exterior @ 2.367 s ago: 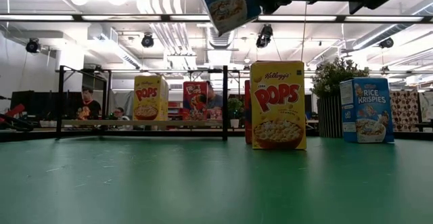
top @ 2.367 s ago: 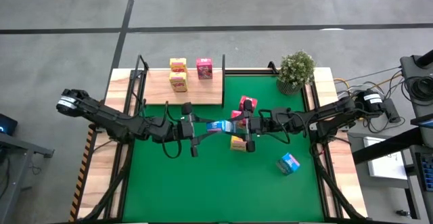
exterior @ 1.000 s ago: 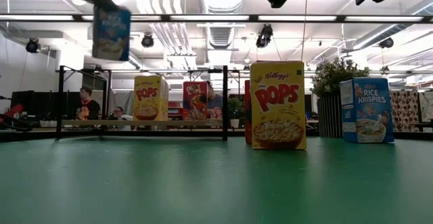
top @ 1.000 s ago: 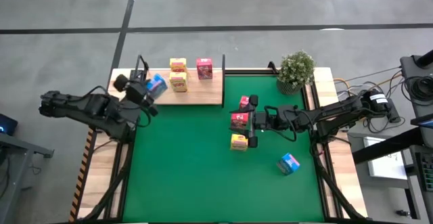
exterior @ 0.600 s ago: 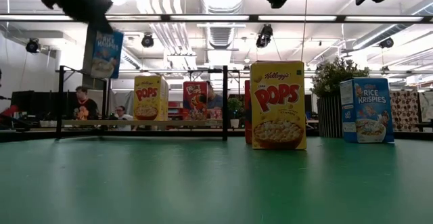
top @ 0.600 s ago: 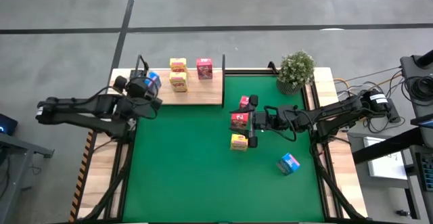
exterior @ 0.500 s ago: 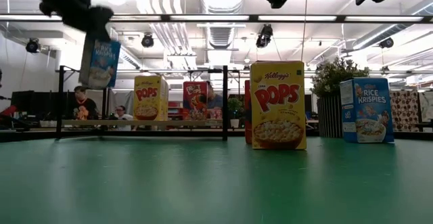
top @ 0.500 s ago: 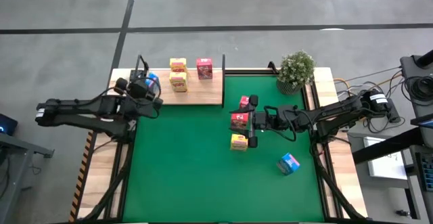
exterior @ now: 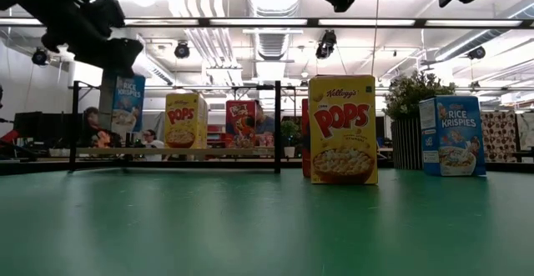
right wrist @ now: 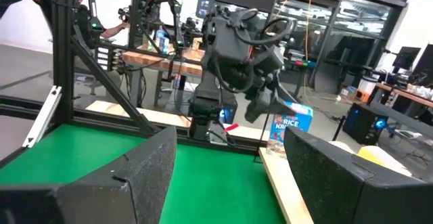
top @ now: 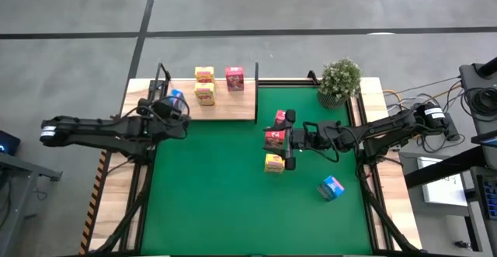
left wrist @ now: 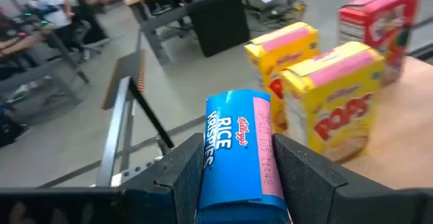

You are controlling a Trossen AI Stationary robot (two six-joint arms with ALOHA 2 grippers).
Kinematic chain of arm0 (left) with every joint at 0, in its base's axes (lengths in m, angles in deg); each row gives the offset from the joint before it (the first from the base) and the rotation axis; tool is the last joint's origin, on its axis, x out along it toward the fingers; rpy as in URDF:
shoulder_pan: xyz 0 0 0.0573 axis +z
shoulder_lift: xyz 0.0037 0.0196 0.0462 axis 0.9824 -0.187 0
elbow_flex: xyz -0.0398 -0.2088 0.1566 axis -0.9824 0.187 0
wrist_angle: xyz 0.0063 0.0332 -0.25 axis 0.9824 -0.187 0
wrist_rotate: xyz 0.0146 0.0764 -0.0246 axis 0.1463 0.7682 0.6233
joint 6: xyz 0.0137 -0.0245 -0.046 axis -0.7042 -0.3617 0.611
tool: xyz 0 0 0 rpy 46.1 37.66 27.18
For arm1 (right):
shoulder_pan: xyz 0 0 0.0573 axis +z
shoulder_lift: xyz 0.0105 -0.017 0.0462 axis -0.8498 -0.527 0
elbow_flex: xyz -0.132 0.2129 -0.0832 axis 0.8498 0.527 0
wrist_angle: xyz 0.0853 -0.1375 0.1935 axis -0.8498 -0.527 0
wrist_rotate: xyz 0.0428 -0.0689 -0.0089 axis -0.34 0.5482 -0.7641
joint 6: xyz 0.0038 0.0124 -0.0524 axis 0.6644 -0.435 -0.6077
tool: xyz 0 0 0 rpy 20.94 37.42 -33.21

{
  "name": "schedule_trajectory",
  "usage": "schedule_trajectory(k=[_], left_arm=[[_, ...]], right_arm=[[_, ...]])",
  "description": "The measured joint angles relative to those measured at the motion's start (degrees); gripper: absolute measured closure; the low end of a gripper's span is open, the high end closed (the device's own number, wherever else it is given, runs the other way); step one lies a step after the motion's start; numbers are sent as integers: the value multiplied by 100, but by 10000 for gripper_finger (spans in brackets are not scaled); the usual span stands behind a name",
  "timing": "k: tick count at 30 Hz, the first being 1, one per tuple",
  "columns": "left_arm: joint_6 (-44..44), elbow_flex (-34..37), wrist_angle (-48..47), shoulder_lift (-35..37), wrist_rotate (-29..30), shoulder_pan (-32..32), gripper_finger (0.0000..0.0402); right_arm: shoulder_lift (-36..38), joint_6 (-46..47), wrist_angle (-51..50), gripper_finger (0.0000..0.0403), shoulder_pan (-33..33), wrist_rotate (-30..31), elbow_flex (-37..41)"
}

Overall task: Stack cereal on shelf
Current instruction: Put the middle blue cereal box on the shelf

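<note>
A blue Rice Krispies box (left wrist: 238,153) sits clamped between the fingers of the left gripper (top: 172,105) at the left end of the light-wood shelf (top: 233,105), the box upright just above the board in the low view (exterior: 127,105). Just beyond the gripper along the shelf stand two yellow Pops boxes (top: 204,85), one behind the other, and past them a pink box (top: 234,78) near the shelf's right-hand black post (exterior: 277,126).

The right gripper (top: 287,140) hovers over the green mat (top: 217,187) with its fingers spread wide and nothing between them. Two pink boxes (top: 277,129) stand at its fingertips on the far side, and a yellow box (top: 272,163) stands just beside it on the near side. A second blue box (top: 331,187) stands at an angle on the mat, nearer the front edge and well apart from that gripper. A potted plant (top: 339,81) stands at the table's far right corner.
</note>
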Motion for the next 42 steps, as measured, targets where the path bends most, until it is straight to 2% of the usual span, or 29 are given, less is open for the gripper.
schedule_trajectory(k=[7,23,35,37,42], left_arm=[[597,368,100,-11,323,4,245],[662,520,291,-64,278,81,213],[675,495,384,-473,372,280,213],[613,301,382,-523,85,248,213],[455,-411,387,-527,-1785,-81,213]], right_arm=[[0,1,-10,140,0,-8,0],[0,65,-12,140,0,-10,0],[0,68,-15,140,0,-89,0],[-1,125,-17,140,0,-103,0],[8,257,-260,140,0,-112,2]])
